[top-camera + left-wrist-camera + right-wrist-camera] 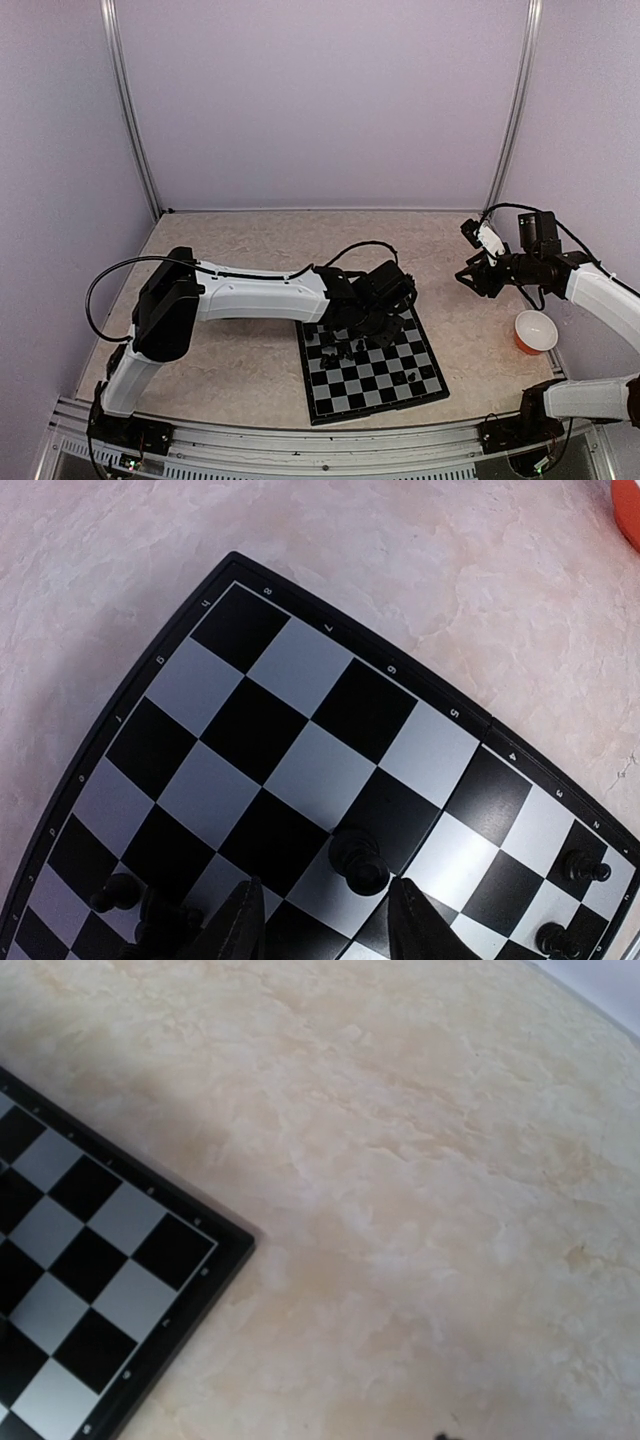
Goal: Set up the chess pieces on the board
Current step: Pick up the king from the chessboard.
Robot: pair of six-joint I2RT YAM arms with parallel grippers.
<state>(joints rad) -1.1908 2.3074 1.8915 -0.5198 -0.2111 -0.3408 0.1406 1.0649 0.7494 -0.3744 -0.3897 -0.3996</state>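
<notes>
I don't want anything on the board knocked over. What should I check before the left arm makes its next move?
1. Left pincer open, fingers apart: ok.
2. Chess piece lined up between those fingers, just ahead of the tips: ok.
3. Room beside the fingers: neighbouring pieces stand close to one finger: not ok.
4. Right pincer held away from the board: ok.
5. Right pincer open or shut: part open.
</notes>
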